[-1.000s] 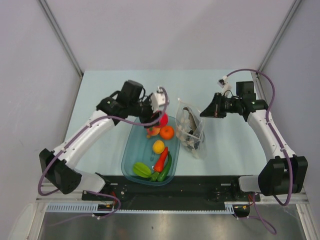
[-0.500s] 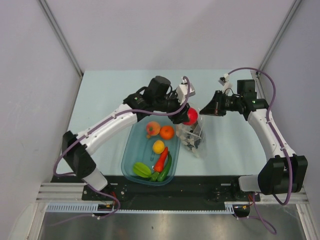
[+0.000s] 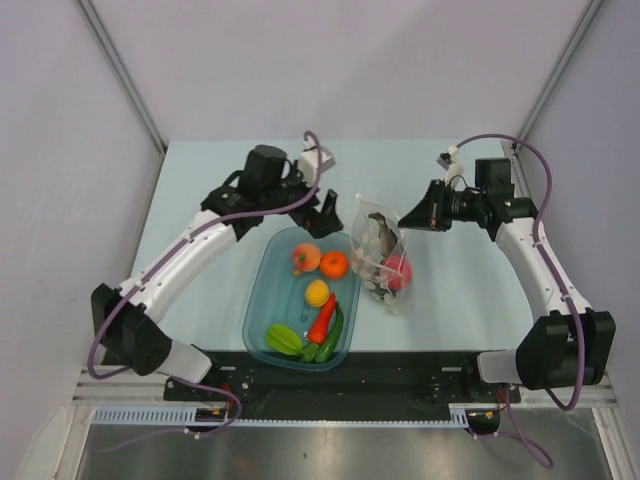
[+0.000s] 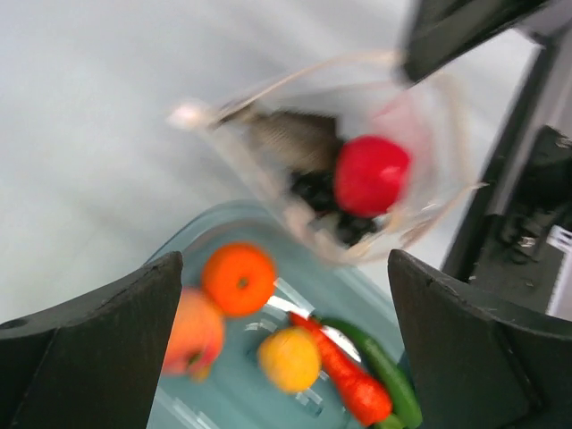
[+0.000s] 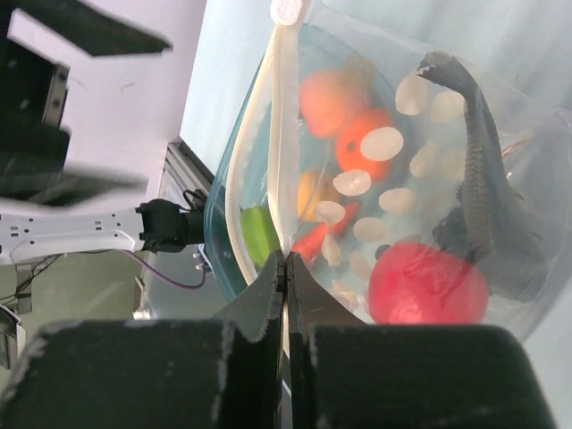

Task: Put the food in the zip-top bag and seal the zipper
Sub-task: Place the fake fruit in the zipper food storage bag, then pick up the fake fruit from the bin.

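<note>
The round fruit is red, the zip-top bag clear with white spots, the tub teal.

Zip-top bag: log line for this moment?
left end effector open, empty | right end effector shut on zipper | red round fruit in zip-top bag | orange, lemon, peppers in tub

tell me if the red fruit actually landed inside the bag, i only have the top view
observer: yes, the right wrist view shows the red round fruit inside the zip-top bag, lying beside the grey fish
operator: and what exactly is the right tool pinching
observer: the right tool is shut on the zipper, the pale strip along the bag's mouth edge
</note>
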Controlling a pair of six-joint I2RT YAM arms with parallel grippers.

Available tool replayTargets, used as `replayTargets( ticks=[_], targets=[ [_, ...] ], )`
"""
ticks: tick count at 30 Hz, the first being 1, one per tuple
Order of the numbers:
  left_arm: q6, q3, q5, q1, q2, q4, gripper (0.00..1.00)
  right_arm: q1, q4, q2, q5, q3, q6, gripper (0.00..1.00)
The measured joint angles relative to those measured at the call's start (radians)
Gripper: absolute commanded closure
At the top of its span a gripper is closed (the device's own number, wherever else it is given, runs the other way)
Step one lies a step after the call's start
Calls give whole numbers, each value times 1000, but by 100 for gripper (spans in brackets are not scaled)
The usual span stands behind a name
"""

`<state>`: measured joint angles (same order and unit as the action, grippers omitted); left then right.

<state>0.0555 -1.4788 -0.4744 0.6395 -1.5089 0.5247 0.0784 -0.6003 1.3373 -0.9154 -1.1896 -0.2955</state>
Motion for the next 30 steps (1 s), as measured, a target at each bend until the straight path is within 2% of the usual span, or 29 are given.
replayTargets(
  ticks=[5, 11, 18, 25, 28, 29, 30],
  targets=[
    [-33, 203, 79, -159, 102, -6, 1, -2, 0, 0, -3, 0, 2, 100],
    [-113, 371, 203, -187, 83, -14, 6, -2, 0, 19, -10, 0, 4, 100],
    [-209, 402, 289, -187, -34, -95, 7, -3, -1, 32, -10, 0, 4, 100],
    [-270, 401, 278, -186, -167, -148, 11, -4, -6, 32, -10, -1, 5, 100],
    [-278, 395, 265, -184, -184, -159, 22, -4, -10, 32, -9, -2, 9, 100],
    [-280, 391, 258, -183, -190, -159, 31, -4, -10, 32, -9, -2, 10, 100],
    [-283, 388, 250, -183, -193, -161, 36, -4, -11, 32, -9, -2, 10, 100]
  ],
)
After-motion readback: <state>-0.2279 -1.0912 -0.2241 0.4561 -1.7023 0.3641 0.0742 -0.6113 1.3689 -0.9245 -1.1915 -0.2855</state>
